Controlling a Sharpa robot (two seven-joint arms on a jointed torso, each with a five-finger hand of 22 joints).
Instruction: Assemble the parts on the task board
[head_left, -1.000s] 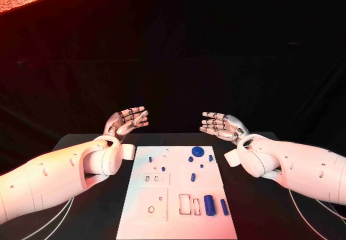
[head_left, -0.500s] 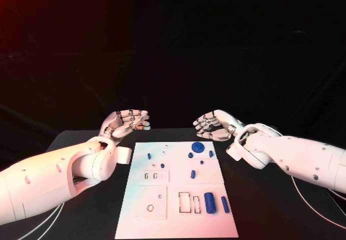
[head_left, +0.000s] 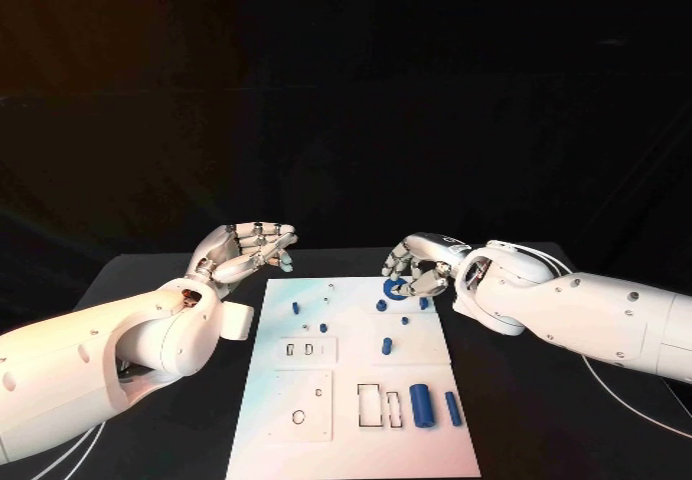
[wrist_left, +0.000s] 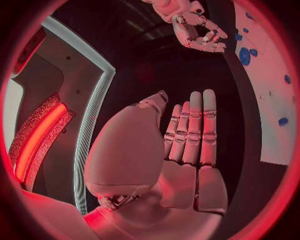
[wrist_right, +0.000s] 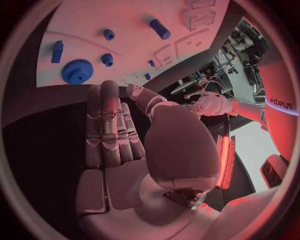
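Task board (head_left: 353, 400), the flat white plate with its recessed slots, lay in the middle of the black table (head_left: 173, 275), and the small blue plastic parts were spread across it. At the far end sat the blue toothed gear (head_left: 394, 289), with several little blue pegs (head_left: 387, 348) around it; near the front right corner lay the thick blue cylinder (head_left: 420, 405) and the slimmer blue pin (head_left: 454, 407) just beside it.

We saw the right hand (head_left: 415, 268) hovering at the board's far edge, right over the gear, its fingers apart and holding nothing; in the right wrist view the gear (wrist_right: 77, 71) lay just past its fingertips (wrist_right: 106, 92). The left hand (head_left: 245, 250) hung above the table beyond the board's far left corner, fingers partly curled and loosely together, also empty.

We judged that the work had barely begun, with no part gripped yet. The risks we saw came from how crowded that far end was: fingers coming down for the gear could nudge the neighbouring pegs out of place or off the board. The gear lay flat, so we expected a grasp on its low rim to slip, sliding it rather than lifting it. A hard press might also shift the plate itself.
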